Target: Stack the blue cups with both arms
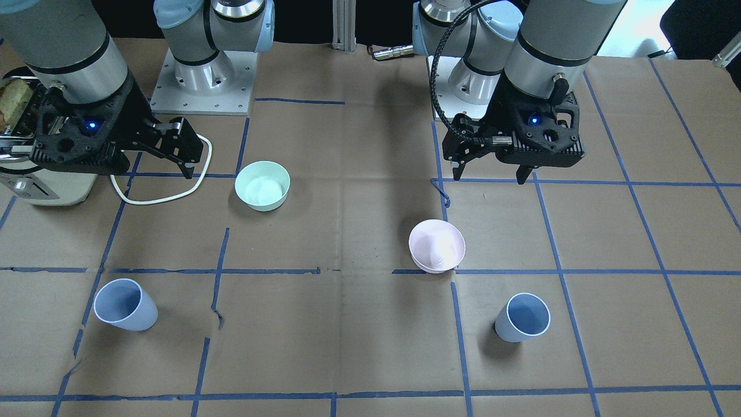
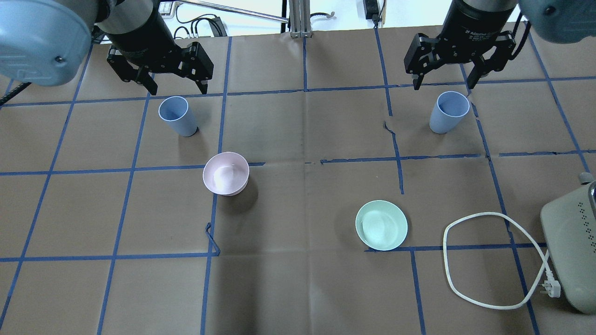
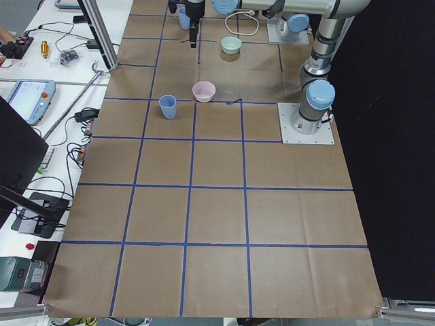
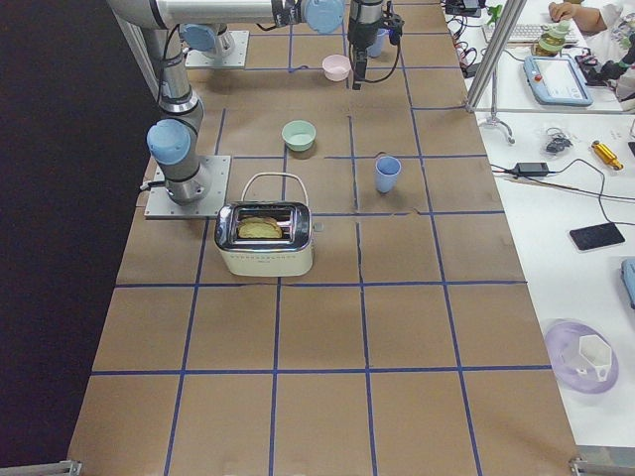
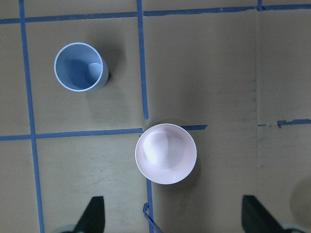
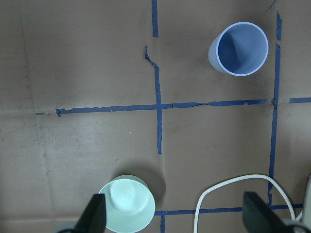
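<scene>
**A:** Where are the cups?

**B:** Well apart from each other. The left blue cup stands upright on the far left part of the table. The right blue cup stands upright on the far right part, about level with it. Both have their mouths up.

**A:** And the grippers?

**B:** The left gripper hangs in the air over the left half, its jaws spread wide and nothing between them. The right gripper hangs over the right half with its jaws spread just as wide, also empty. Neither touches a cup.

**A:** Do the wrist views agree?

**B:** Yes. In the left wrist view the two fingertips sit at the bottom corners, far apart, with the cup in the upper left. In the right wrist view the fingertips are equally far apart, and the cup is in the upper right.

**A:** What else is on the table?

**B:** A pink bowl sits nearer the robot than the left blue cup and a little toward the middle, close to it but not touching. A green bowl sits on the right half, nearer again. A toaster with bread in its slots stands at the near right edge. Its white cord loops on the paper between the toaster and the green bowl. Blue tape marks the brown surface into squares.
</scene>
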You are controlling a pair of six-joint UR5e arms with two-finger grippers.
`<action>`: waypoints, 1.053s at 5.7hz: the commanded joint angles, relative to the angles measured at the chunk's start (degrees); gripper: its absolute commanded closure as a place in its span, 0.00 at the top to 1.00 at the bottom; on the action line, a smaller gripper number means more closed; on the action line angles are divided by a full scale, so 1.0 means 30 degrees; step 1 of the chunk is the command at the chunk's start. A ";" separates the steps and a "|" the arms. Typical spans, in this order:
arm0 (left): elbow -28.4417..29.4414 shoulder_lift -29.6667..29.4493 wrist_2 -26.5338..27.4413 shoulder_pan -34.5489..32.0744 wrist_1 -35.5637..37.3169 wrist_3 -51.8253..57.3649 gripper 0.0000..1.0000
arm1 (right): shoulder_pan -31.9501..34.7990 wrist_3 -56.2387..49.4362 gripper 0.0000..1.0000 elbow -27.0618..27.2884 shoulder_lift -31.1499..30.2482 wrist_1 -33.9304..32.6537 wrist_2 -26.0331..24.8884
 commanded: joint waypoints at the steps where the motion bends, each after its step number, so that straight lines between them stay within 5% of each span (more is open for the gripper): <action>1: 0.0000 0.0000 0.0014 -0.0015 0.0000 0.0021 0.99 | -0.0316 -0.1503 1.00 -0.0049 0.0324 -0.0397 -0.0100; 6: -0.0380 -0.1163 -0.0103 0.1764 0.0961 0.0955 0.99 | -0.5582 -0.8798 1.00 0.0096 0.3072 -0.3989 0.0016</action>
